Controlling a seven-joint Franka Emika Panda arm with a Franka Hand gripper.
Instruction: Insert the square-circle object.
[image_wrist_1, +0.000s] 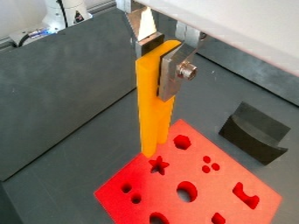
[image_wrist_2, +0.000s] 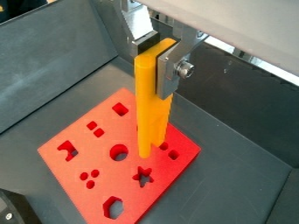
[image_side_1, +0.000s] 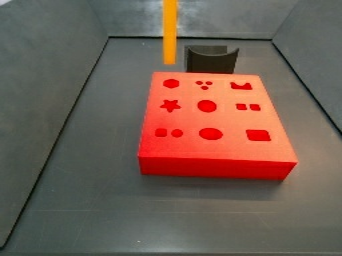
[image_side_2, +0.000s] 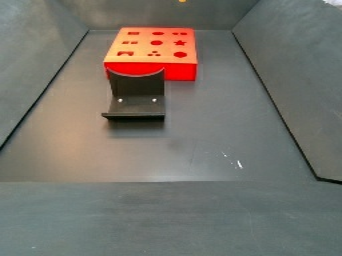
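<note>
- Wrist views showed the gripper (image_wrist_1: 163, 63) clenched on the top of the long orange-yellow plastic bar, the square-circle object (image_wrist_1: 155, 105), which hung upright above the flat red plastic block with shaped holes (image_wrist_1: 228, 206); its lower end stood near the star hole (image_wrist_1: 159, 164), seemingly not yet in any hole.
- From the opposite wrist camera, the silver finger (image_wrist_2: 176, 66) pressed the bar's side, its tip over the block beside the star (image_wrist_2: 145, 176).
- Side view: the bar hovered behind the block, beside the small dark grey curved piece (image_side_1: 209, 57). Insertion, I judged, remained undone.
- Side view from farther off: the gripper was out of frame; the dark L-shaped fixture (image_side_2: 135, 98) stood before the block.
</note>
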